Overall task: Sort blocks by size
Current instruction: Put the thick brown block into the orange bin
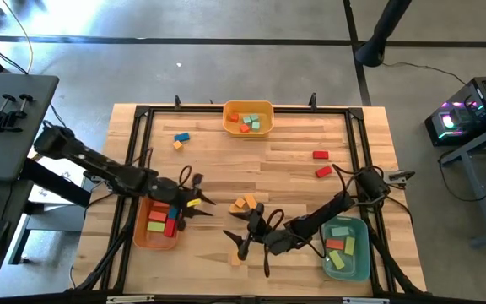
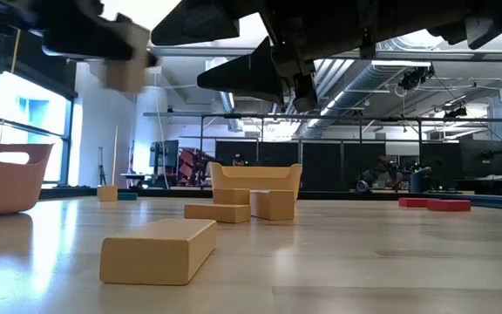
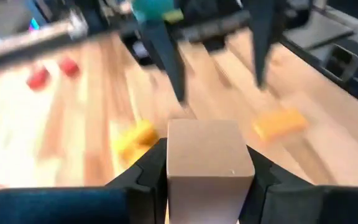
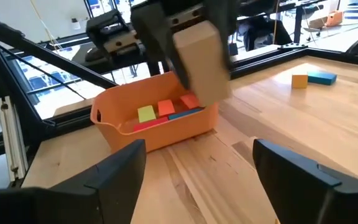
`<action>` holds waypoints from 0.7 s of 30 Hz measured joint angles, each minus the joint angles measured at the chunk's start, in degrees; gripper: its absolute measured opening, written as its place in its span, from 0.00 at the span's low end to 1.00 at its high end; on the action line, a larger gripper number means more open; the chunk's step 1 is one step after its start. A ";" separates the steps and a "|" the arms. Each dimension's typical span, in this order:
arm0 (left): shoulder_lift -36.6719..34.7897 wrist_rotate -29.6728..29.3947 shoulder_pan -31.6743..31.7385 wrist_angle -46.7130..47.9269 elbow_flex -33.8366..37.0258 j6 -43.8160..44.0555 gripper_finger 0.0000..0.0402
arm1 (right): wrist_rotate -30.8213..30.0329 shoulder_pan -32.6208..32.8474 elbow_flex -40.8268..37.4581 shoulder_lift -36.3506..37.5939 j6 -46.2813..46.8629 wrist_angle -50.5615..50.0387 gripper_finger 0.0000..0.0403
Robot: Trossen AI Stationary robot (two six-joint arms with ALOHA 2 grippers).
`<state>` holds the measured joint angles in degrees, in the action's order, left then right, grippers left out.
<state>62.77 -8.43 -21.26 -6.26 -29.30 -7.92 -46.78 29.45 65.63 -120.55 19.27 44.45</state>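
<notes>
My left gripper (image 1: 194,203) is shut on a tan block (image 3: 209,162) and holds it in the air just right of the orange bin (image 1: 159,226), which holds red, yellow and green blocks. My right gripper (image 1: 247,236) stands open near the table's middle front, facing the left gripper, with nothing between its fingers (image 4: 117,174). Three orange-yellow blocks (image 1: 243,203) lie together on the table between the two grippers. A small tan block (image 2: 159,250) lies flat near the front edge. My left gripper pinches the tan block by two opposite side faces (image 3: 169,165) between its two fingers. The fingers come from the table's left, slanting a little downward. The block is lifted clear of the table, and its free end (image 4: 201,59) sticks out beyond the fingertips.
A yellow bin (image 1: 248,116) with blocks stands at the far edge, and a teal bin (image 1: 346,247) with blocks at the front right. Two red blocks (image 1: 321,163) lie at the right, a blue and an orange one (image 1: 180,140) at the far left. A black frame edges the table.
</notes>
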 joint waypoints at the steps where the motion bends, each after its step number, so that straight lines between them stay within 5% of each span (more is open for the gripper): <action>1: -1.51 0.03 -0.75 3.48 -0.01 2.39 0.26 | 0.00 0.00 0.00 0.00 0.00 -0.02 0.73; 11: -6.95 1.35 -14.87 39.21 -0.02 37.01 0.26 | 0.08 -0.21 -0.02 -0.04 0.20 -0.49 0.73; 21: -5.81 3.64 -23.40 46.14 0.00 56.65 0.27 | 0.11 -0.22 -0.02 -0.09 0.20 -0.46 0.73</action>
<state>56.96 -4.78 -44.66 39.88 -29.30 48.73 -46.68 29.23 65.60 -120.64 19.46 43.99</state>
